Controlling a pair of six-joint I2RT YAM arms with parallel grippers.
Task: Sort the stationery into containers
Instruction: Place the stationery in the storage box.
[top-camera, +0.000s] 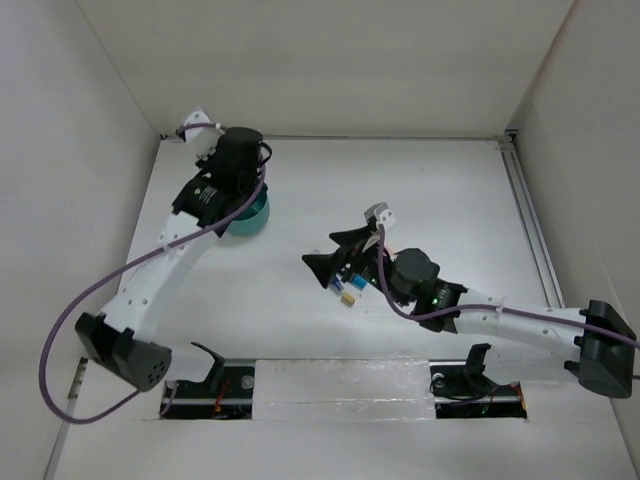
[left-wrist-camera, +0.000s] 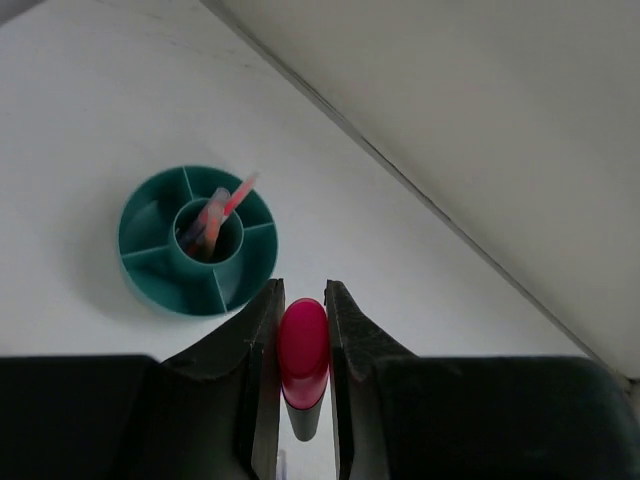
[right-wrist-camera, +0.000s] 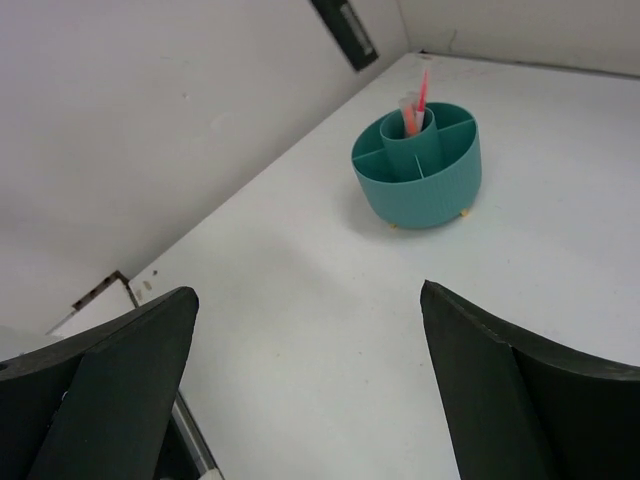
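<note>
Walls: white walls (top-camera: 90, 150) close the table (top-camera: 420, 190) on the left, back and right; a metal rail (top-camera: 527, 215) runs along the right edge.
Open room: bare tabletop spreads wide between the two arms and across the back right.
Tight spot: the teal cup (top-camera: 255, 222) stands in the back-left part of the table, near the left wall, with the left arm hanging over it.
Left claw (left-wrist-camera: 302, 292): narrow, pinching a pink-capped marker (left-wrist-camera: 303, 345) upright between its jaws, above the cup and a little to one side.
Right claw (right-wrist-camera: 308, 292): jaws spread wide, nothing between them, facing the cup across open table and well apart from it.
Cup, look: round, smooth outer wall (right-wrist-camera: 425, 195), a centre tube and spokes that split the outer ring into compartments; the ring compartments that are seen (left-wrist-camera: 140, 278) hold nothing.
Centre tube: a thin pink-red pen (right-wrist-camera: 422, 92) leans out past the rim, and a clear-barrelled pen (left-wrist-camera: 193, 227) stands beside it.
Cup base: two small tan bits (right-wrist-camera: 392, 226) show at the foot; feet or loose pieces, cannot tell.
Loose pieces: small blue and tan items (top-camera: 344, 290) lie under the right wrist, too small to name.
</note>
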